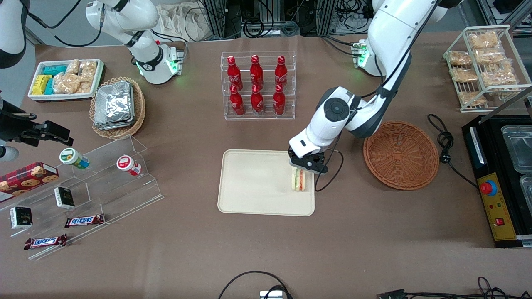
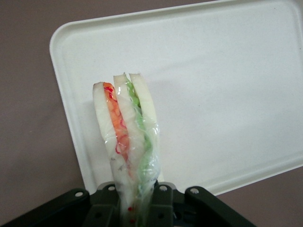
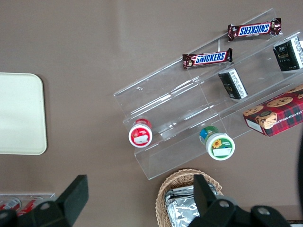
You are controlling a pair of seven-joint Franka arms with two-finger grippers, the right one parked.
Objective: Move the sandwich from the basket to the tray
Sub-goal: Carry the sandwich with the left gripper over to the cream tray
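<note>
The sandwich [image 1: 298, 180] is a clear-wrapped wedge of pale bread with green and red-orange filling. It stands over the cream tray [image 1: 257, 187], at the tray's edge nearest the reddish-brown wicker basket [image 1: 401, 154]. My left gripper [image 1: 306, 165] is shut on the sandwich's narrow end. In the left wrist view the sandwich [image 2: 127, 137] rises from between the black fingers [image 2: 168, 203], with the tray [image 2: 227, 85] under it. I cannot tell whether the sandwich touches the tray. The basket is empty and lies beside the tray, toward the working arm's end.
A clear rack of red bottles [image 1: 257, 85] stands farther from the front camera than the tray. A black cable [image 1: 447, 145] and a black machine [image 1: 498, 178] lie past the basket. A tiered acrylic stand [image 1: 83, 195] with snacks sits toward the parked arm's end.
</note>
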